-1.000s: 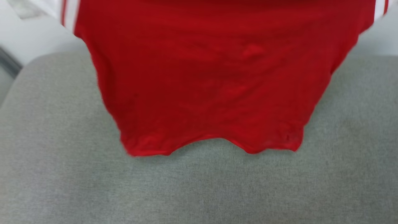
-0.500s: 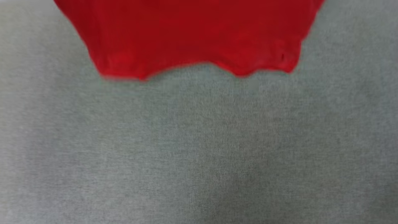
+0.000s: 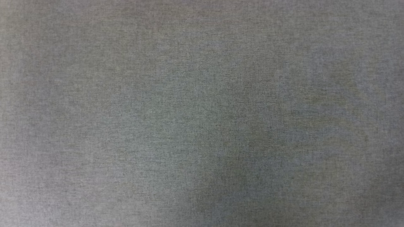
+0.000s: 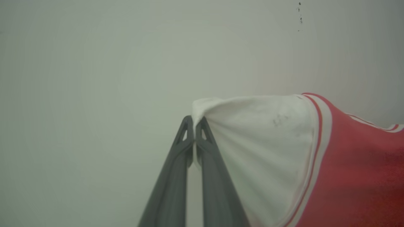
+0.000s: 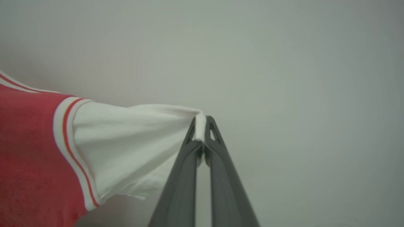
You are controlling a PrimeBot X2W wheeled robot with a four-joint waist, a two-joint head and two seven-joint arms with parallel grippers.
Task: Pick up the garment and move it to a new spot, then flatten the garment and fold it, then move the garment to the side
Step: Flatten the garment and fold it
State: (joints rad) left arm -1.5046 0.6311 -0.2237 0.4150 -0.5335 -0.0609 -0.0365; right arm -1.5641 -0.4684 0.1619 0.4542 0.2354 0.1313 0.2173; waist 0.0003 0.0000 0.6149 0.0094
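Observation:
The garment [image 4: 356, 176] is a red shirt with white short sleeves and red-and-white striped trim, held up in the air. In the left wrist view my left gripper [image 4: 194, 121] is shut on the edge of one white sleeve [image 4: 262, 148], which stretches away to the right. In the right wrist view my right gripper [image 5: 200, 121] is shut on the tip of the other white sleeve [image 5: 126, 142], with the red body [image 5: 28, 164] at the left. The shirt hangs taut between the two grippers.
A grey woven fabric surface [image 3: 202, 113] lies below in the head view. A plain pale wall [image 4: 110, 63] stands behind both grippers, with a few small dark specks [image 4: 300, 15] on it.
In the head view the red hem slid up and out of the top of the picture, leaving grey fabric; the whole picture shifted, so the camera moved too.

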